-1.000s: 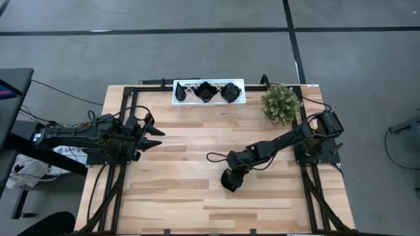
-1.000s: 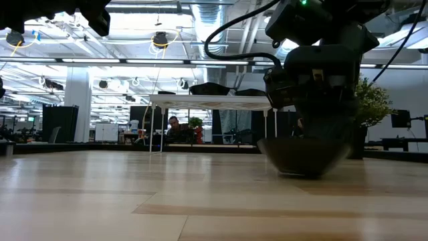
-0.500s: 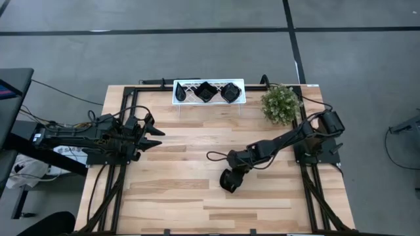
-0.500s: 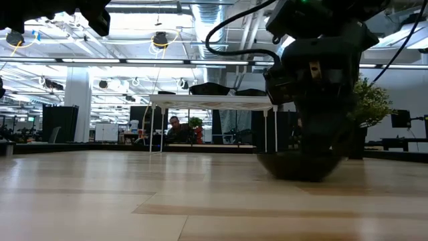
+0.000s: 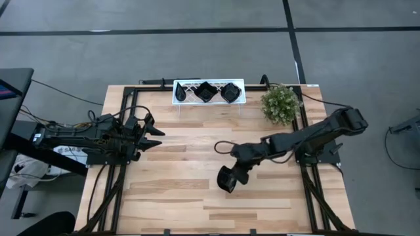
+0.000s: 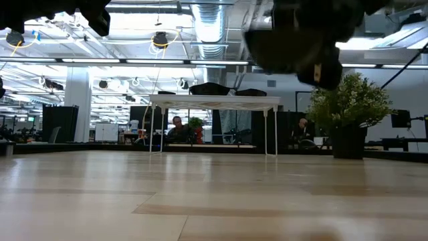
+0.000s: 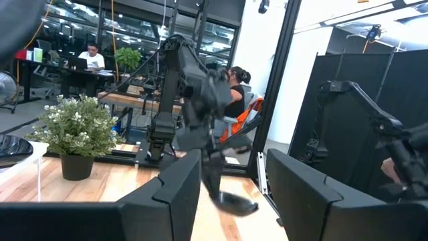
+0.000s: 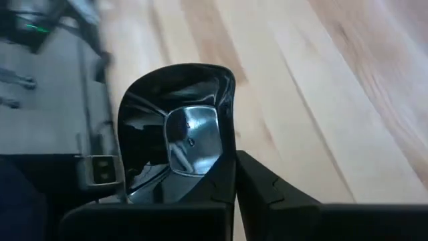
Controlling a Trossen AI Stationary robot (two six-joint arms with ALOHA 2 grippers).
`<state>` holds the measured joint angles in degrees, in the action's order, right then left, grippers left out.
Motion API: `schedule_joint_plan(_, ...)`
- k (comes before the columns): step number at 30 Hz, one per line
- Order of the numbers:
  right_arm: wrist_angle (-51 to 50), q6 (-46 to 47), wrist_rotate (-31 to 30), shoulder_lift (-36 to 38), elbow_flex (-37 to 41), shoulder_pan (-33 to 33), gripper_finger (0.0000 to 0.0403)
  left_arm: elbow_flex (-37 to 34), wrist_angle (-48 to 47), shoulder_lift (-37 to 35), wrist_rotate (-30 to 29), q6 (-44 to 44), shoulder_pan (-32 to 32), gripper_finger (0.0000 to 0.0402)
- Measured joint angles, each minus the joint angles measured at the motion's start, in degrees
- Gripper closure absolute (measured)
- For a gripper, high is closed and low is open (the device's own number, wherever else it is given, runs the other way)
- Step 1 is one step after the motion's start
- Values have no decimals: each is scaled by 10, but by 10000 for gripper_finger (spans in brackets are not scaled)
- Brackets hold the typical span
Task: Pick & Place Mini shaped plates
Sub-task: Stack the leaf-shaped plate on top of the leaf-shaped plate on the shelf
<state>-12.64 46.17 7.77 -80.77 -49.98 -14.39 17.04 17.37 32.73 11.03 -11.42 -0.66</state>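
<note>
Right wrist view: I see my right hand (image 8: 231, 184) pinching a glossy black plate (image 8: 175, 144) by its rim.
Plate: lifted above the worktop (image 5: 177, 170), well apart from the white tray (image 5: 182, 92).
Left hand (image 5: 152, 131): partly open, beside the tray.

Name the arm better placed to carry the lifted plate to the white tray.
Right. Its pincer is shut on the black plate, which hangs clear of the table. The left pincer waits open and empty at the table's left edge. The tray already holds three plates.
</note>
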Motion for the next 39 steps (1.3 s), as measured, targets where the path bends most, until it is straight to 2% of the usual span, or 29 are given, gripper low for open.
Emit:
schedule_joint_plan(8,34,-131,2,71,-1,17,402,0,0,0,0,0,0,229)
schedule_joint_plan(15,103,-251,67,101,-1,33,403,0,0,0,0,0,0,229)
schedule_joint_plan(20,151,-262,119,108,-1,46,403,0,0,0,0,0,0,229)
schedule_joint_plan(25,148,-247,117,103,-1,60,403,0,0,0,0,0,0,229)
schedule_joint_plan(28,145,-199,86,102,-1,79,403,0,0,0,0,0,0,229)
schedule_joint_plan(32,106,-173,56,104,-11,117,403,0,0,0,0,0,0,229)
schedule_joint_plan(39,-62,-209,37,101,-106,194,403,0,0,0,0,0,0,229)
